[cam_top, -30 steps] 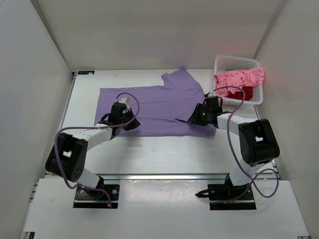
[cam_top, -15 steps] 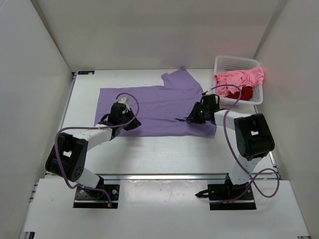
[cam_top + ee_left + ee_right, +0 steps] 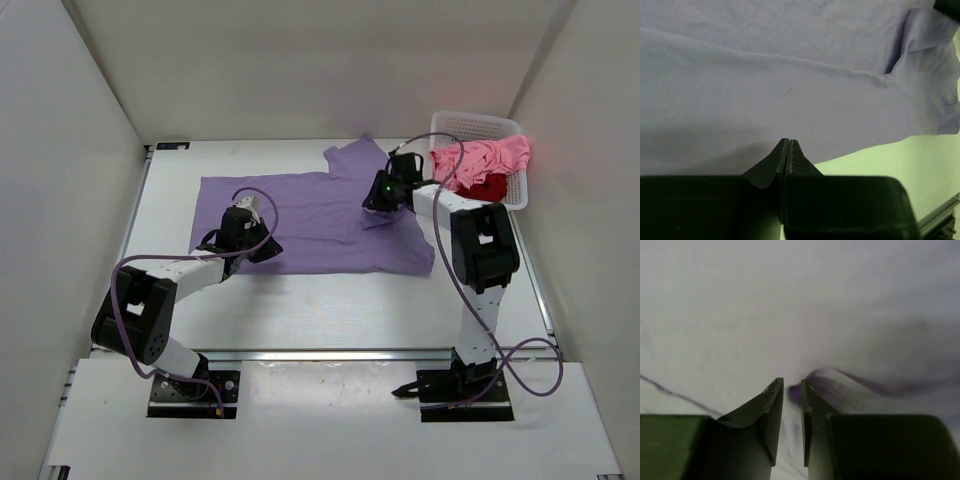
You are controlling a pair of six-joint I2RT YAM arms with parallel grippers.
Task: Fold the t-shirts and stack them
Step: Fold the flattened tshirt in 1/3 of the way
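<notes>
The lavender t-shirt lies spread on the desk; the pink t-shirt and dark red t-shirt sit in the basket. The right gripper pinches a ridge of lavender cloth: carry it low and straight. The left gripper, pressed together at the near hem, should anchor

Rt end effector is down close on the lavender t-shirt, which fills the whole view (pale & blurry this near). Its two dark fingers stand almost together, w/ a small purple fold of cloth caught btwn the tips. A raised crease runs off to their right. A thin dark line crosses the fabric at lower left.
</notes>
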